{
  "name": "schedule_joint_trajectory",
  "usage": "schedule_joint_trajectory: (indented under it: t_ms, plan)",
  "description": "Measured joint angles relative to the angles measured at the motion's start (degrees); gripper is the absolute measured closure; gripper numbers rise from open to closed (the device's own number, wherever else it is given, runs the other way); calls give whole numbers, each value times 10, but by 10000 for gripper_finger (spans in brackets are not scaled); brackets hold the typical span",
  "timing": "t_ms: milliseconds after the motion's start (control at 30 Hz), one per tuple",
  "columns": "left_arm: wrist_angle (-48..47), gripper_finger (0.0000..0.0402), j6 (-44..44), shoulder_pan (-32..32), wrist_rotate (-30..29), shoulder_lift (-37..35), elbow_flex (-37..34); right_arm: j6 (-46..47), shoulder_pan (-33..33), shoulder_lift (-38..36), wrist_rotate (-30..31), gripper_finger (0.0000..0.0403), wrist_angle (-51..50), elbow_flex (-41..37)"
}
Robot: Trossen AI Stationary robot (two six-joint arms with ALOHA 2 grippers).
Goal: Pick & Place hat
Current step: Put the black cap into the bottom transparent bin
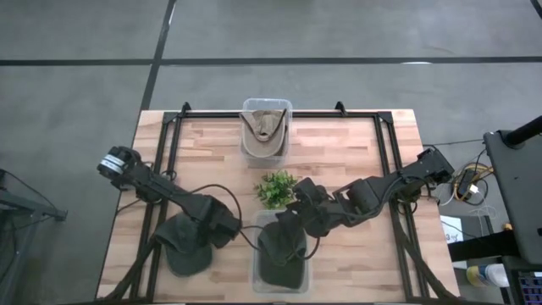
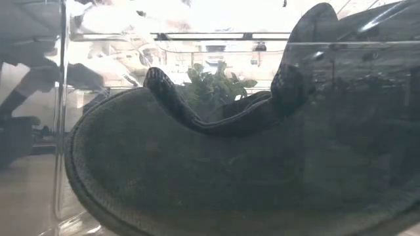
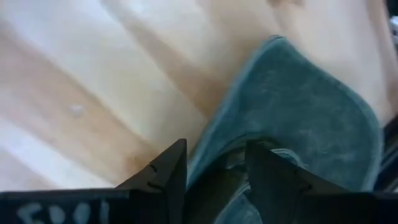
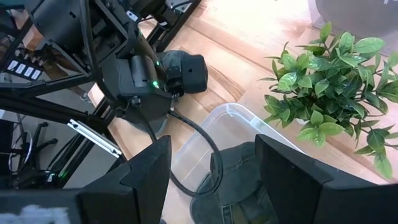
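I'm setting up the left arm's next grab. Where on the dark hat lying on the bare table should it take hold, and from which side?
Take the dark hat by the edge of its crown, coming down from above. The crown stands up from the table, so its edge offers a fold the jaws can span. The left gripper is already over it, jaws apart.

Right gripper (image 4: 211, 171) jaws spread wide, above a clear bin (image 4: 231, 127) holding a dark hat (image 4: 239, 180). Black cable (image 4: 202, 140) loops over the bin rim. Green plant (image 4: 326, 81) beside the bin on the wood surface (image 4: 245, 56). Left gripper (image 4: 177, 71) beyond.
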Motion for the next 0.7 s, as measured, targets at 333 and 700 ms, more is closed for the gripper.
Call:
schedule_joint_trajectory:
  t_ms: [333,700]
  plan:
    - [18,249,3,-15,-14,24,-27,0,0,0,11,179,6,0]
    - [2,387,8,-15,-8,21,-24,-2,0,0,14,179,7,0]
